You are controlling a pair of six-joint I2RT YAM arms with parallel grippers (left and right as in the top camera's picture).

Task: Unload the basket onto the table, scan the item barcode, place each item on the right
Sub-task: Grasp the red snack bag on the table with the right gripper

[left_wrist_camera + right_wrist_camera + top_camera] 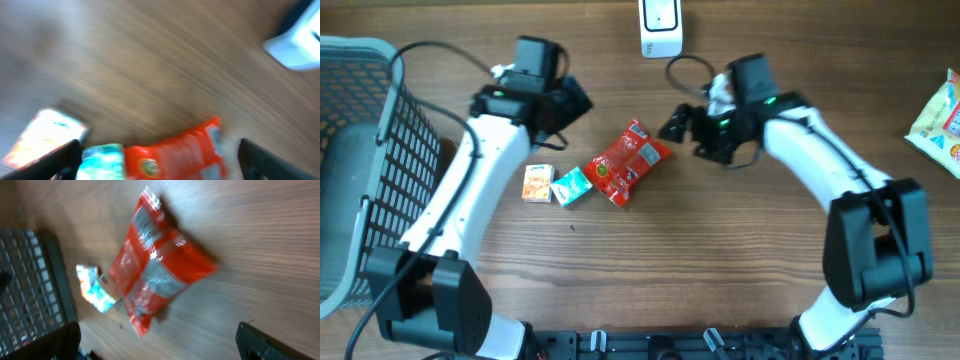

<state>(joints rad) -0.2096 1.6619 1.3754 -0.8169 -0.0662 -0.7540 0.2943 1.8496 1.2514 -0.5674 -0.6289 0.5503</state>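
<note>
Red pouch (628, 160) lies loose between your left gripper (572, 104) and right gripper (678, 125), both spread wide, empty, ready to pick.

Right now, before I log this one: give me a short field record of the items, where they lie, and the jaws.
red packet: flat on the table, between the two arms
teal packet: touching the red packet's lower end
orange box: beside the teal packet, on the side away from the red packet
white device: at the far edge, apart from the packets
basket: beside the left arm
left jaws: open, holding nothing
right jaws: open, holding nothing
</note>
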